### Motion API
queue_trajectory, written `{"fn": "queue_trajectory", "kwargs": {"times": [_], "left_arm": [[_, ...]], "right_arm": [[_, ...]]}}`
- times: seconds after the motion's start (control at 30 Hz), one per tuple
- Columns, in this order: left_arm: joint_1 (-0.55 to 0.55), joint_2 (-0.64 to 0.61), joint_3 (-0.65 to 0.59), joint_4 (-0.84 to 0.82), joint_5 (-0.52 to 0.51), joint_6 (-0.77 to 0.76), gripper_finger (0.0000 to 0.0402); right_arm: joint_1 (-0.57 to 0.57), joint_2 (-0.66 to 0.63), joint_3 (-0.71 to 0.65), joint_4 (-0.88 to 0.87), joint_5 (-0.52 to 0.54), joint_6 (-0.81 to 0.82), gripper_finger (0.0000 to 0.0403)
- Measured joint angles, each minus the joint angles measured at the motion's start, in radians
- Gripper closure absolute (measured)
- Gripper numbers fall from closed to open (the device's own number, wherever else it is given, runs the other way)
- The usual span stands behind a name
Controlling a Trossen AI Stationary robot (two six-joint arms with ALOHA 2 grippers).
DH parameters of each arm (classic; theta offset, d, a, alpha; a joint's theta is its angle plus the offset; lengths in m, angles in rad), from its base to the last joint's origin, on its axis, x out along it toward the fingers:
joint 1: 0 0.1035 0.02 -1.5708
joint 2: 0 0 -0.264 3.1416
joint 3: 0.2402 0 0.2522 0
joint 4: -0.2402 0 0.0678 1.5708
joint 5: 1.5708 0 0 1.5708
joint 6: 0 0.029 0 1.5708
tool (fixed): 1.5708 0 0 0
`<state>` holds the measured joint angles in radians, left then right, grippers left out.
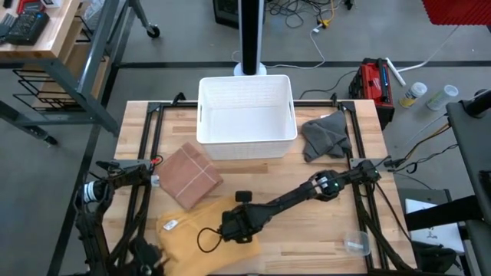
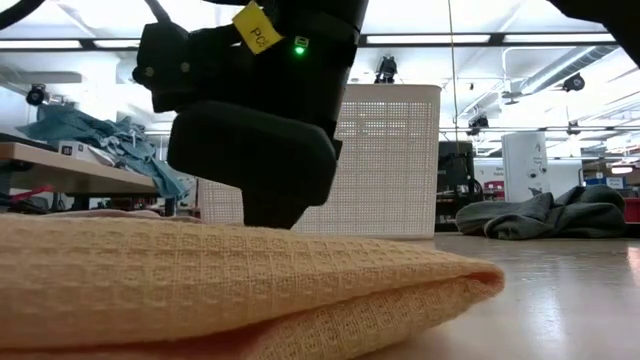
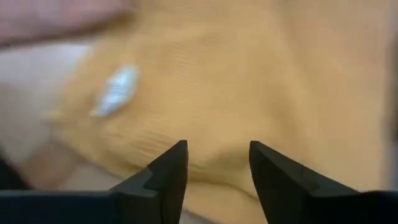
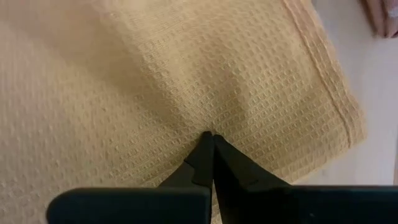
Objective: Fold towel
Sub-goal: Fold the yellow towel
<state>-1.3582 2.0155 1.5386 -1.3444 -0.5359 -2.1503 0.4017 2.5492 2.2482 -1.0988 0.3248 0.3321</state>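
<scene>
Item: mustard-yellow waffle-weave cotton towel (image 1: 201, 231), lying in a folded heap on the near left part of the pale wooden counter (image 1: 322, 238); a small white label (image 1: 169, 225) shows on its left portion; in the low view the towel (image 2: 220, 285) forms a thick doubled layer with a rounded fold edge towards the right

Right claw (image 4: 211, 138): fingers closed tip to tip, tips pressed onto the towel's weave (image 4: 186, 81), with a hemmed edge and corner of the cloth just beyond; whether any cloth is pinched between the tips cannot be told; from above, this arm reaches diagonally across the counter and its claw (image 1: 234, 228) sits over the towel's right portion; in the low view its dark body (image 2: 255, 150) rests down on the cloth

Left claw (image 3: 213, 163): fingers parted, nothing between them, hovering just above the towel's near edge (image 3: 261, 81), label (image 3: 116, 90) in sight; from above it sits at the near left counter edge (image 1: 146, 253)

Also present: white perforated plastic basket (image 1: 245, 115) at the far centre; terracotta-pink folded cloth (image 1: 189, 175) just beyond the towel's left; crumpled grey cloth (image 1: 324, 135) right of the basket
</scene>
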Motion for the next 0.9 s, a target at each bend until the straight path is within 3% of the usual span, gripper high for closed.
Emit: {"fn": "queue_trajectory", "kwargs": {"times": [0.13, 0.43, 0.73, 0.9], "left_arm": [[0.009, -0.009, -0.074, -0.031, 0.046, -0.050, 0.0237], [0.033, -0.060, -0.231, -0.021, 0.012, -0.040, 0.0237], [0.026, -0.171, -0.430, 0.177, -0.248, -0.035, 0.0237], [0.032, -0.248, -0.573, 0.343, -0.266, -0.035, 0.0237]], "right_arm": [[0.021, 0.000, 0.000, -0.052, -0.002, -0.005, 0.0403], [0.052, 0.000, -0.001, -0.083, -0.002, -0.071, 0.0403], [0.057, 0.002, -0.013, -0.230, 0.103, -0.242, 0.0403], [0.051, 0.002, -0.029, -0.236, 0.120, -0.252, 0.0403]]}}
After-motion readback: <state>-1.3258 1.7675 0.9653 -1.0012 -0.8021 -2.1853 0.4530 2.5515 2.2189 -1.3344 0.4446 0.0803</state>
